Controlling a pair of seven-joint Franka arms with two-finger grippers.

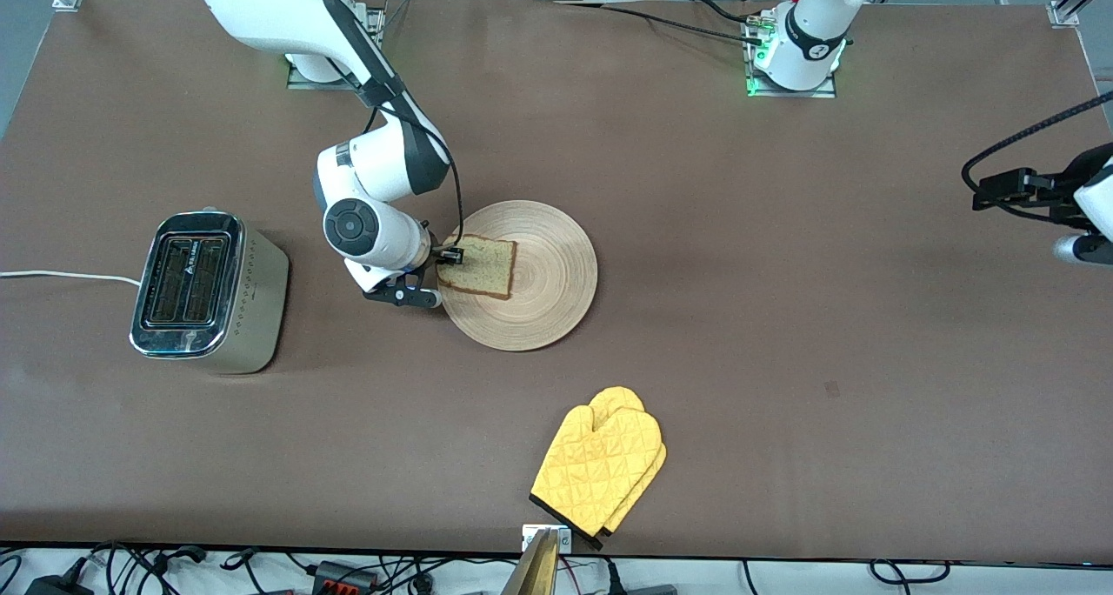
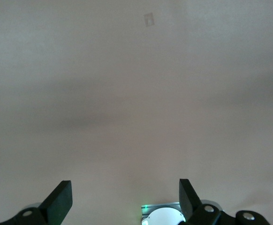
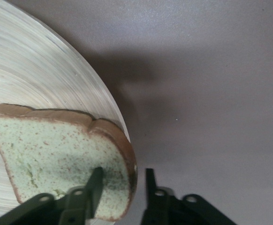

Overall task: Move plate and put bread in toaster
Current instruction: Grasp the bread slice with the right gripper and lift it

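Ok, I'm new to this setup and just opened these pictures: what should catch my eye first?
First, the right gripper straddling the edge of the bread, one finger above the slice and one beside its crust, on the wooden plate mid-table. Next, the chrome-topped toaster toward the right arm's end, slots empty. The left gripper waits open over bare table, and a yellow oven mitt lies nearest the front camera.

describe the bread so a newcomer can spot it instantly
Find the round wooden plate mid-table. The bread lies on its edge toward the toaster, with the right pincer straddling its crust. It is the only squarish, brown-crusted slice there.
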